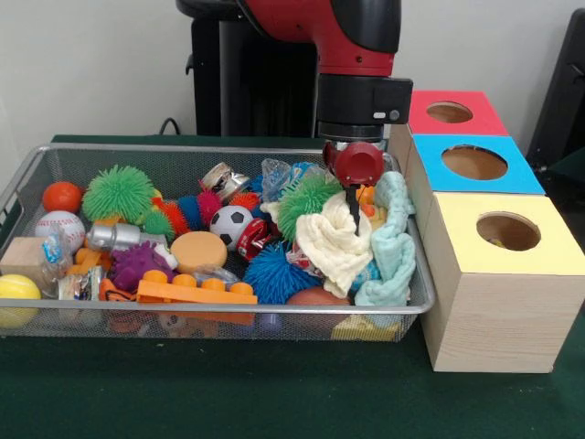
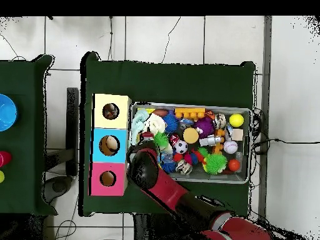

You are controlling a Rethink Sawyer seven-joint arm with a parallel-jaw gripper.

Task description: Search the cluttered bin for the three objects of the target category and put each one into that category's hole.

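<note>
The wire mesh bin (image 1: 228,149) is full of mixed toys; it also shows in the overhead view (image 2: 194,105). My gripper (image 1: 354,212) hangs under a red wrist over the bin's right end, just above a cream muslin cloth (image 1: 334,242). A small patch of orange and yellow printed fabric (image 1: 367,196) shows just right of it, mostly hidden; I cannot tell whether it is a fabric ball. No other fabric ball shows clearly. The yellow-topped box's hole (image 1: 508,230) (image 2: 110,111) is right of the bin, with something dim inside. In the overhead view the arm hides the gripper.
The blue-topped box (image 1: 473,162) and the red-topped box (image 1: 449,112) stand behind the yellow one. A pale green cloth (image 1: 393,247), green spiky balls (image 1: 306,199) (image 1: 119,192), a blue spiky ball (image 1: 274,273) and a soccer ball (image 1: 230,224) crowd the bin.
</note>
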